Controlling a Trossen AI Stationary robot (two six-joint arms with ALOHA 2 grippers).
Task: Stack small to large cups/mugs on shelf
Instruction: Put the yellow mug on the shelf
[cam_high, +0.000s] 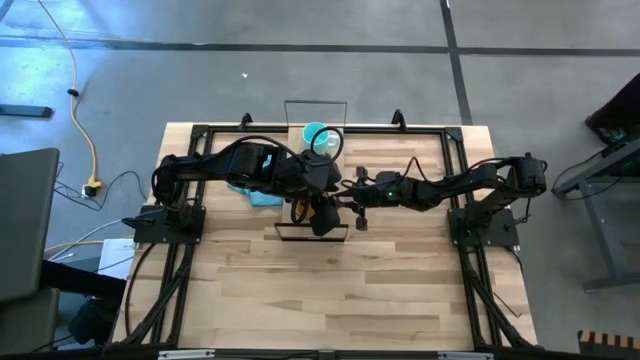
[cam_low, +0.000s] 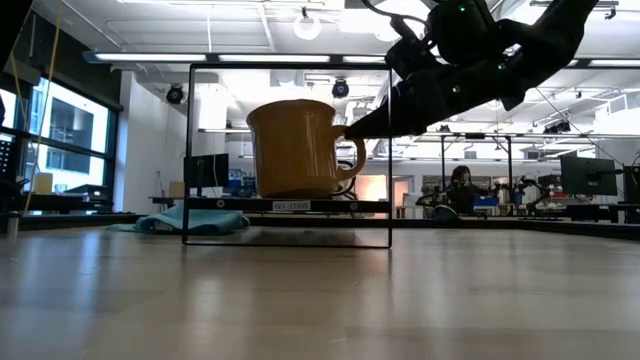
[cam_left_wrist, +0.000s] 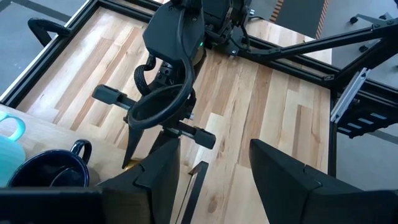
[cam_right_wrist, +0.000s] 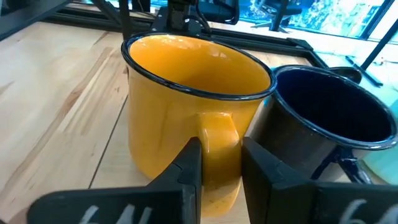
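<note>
The amber-orange mug (cam_right_wrist: 180, 106) stands upright on the shelf's wooden plank (cam_low: 290, 205), near its near end, and my right gripper (cam_right_wrist: 221, 149) is shut on its handle. The black mug (cam_right_wrist: 329, 118) stands close beside it on the far side. The teal mug (cam_high: 318, 138) sits at the plank's far end. In the low view the amber mug (cam_low: 295, 150) hides the other two. My left gripper (cam_left_wrist: 214, 180) hangs open above the shelf, holding nothing. My right gripper pinches the amber mug's handle (cam_right_wrist: 219, 127) between its two fingers (cam_right_wrist: 186, 171), one on each flat side of the loop. The fingers come from the table's right, nearly level and slanting slightly down. The mug stands upright with its base on the plank.
A thin black wire frame (cam_low: 190, 150) rises at the shelf's ends. A light blue cloth (cam_high: 255, 195) lies on the table left of the shelf, under my left arm. Bare wooden tabletop (cam_high: 330, 290) stretches toward the near edge.
</note>
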